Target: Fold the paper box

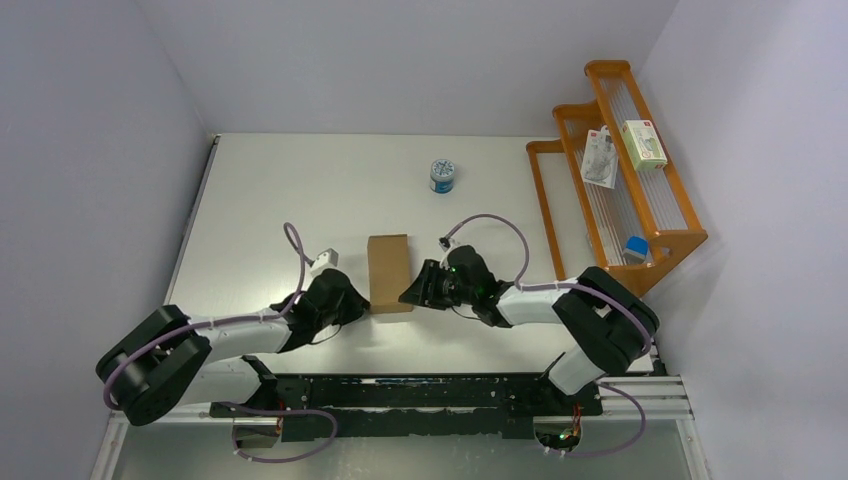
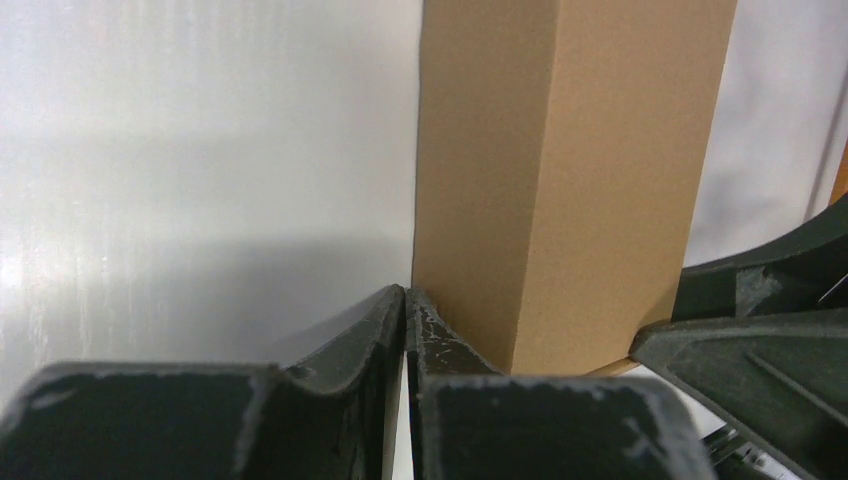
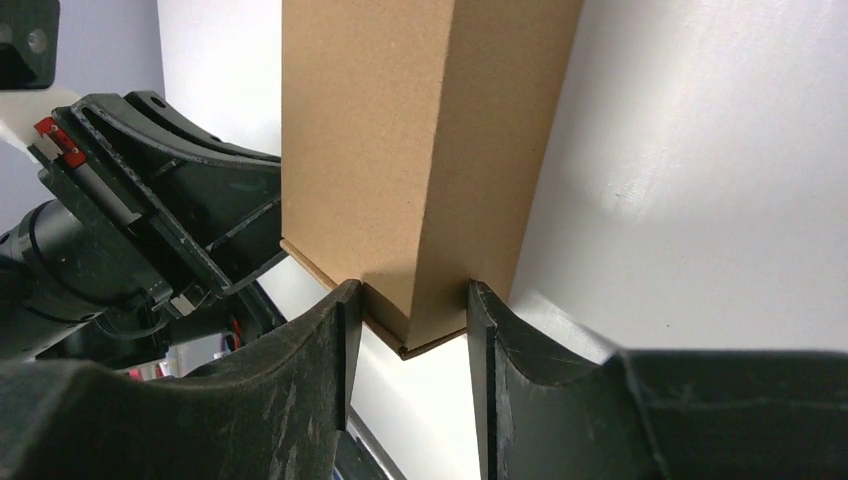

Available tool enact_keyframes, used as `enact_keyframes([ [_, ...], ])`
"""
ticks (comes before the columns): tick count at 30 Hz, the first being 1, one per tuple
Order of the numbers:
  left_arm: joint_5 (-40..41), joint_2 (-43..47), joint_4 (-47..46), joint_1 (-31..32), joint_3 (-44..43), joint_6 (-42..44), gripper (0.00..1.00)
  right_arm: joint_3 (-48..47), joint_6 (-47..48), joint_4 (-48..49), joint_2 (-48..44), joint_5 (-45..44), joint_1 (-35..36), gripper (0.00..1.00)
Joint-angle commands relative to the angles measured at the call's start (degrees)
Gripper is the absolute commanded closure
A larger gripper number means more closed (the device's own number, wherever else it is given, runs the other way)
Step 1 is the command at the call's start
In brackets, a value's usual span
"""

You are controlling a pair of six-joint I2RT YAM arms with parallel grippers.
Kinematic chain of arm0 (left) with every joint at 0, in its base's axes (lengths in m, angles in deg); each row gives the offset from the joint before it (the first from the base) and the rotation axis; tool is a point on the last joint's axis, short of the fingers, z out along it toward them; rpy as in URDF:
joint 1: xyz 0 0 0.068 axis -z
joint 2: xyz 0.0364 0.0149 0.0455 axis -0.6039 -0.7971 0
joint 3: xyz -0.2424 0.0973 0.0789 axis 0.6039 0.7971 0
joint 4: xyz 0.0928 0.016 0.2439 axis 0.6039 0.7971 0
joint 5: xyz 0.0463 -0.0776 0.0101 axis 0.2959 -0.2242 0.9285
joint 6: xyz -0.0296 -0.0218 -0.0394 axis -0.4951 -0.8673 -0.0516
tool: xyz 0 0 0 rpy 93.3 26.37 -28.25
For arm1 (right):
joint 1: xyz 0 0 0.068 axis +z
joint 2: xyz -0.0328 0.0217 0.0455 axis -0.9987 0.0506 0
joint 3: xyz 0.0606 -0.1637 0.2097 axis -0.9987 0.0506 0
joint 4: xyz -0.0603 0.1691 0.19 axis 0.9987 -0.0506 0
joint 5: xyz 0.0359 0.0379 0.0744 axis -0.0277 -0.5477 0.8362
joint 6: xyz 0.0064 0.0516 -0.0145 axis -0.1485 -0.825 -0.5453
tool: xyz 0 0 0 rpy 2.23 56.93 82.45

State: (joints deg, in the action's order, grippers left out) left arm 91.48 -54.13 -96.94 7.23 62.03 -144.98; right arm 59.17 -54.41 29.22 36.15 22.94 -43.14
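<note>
Brown paper box (image 1: 388,272) lies flat in middle of white table (image 1: 290,190), folded into closed oblong shape. Left gripper (image 2: 406,300) at box's near-left corner, fingers (image 2: 350,330) pressed together, nothing between them, tips just beside box wall. Right gripper (image 3: 410,300) at box's near-right corner, fingers (image 3: 320,340) spread apart, corner of box between tips. Blue-and-white round tin (image 1: 443,176) farther back. Orange rack (image 1: 680,215) at right.

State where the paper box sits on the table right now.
In the top view, the paper box lies mid-table between the left gripper and right gripper, whose jaws are at its near end; the round tin stands beyond it.
</note>
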Motion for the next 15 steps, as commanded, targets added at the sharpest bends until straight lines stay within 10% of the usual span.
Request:
enact_keyframes([
  [1, -7.05, 2.24, -15.11, 3.64, -0.07, -10.01, 0.88, -2.97, -3.47, 7.54, 2.18, 2.33, 5.11, 0.59],
  [15, -7.88, 1.35, -32.74, 4.23, -0.37, -15.95, 0.9, -5.08, -5.92, 12.39, 7.92, 4.98, 7.88, 0.6],
])
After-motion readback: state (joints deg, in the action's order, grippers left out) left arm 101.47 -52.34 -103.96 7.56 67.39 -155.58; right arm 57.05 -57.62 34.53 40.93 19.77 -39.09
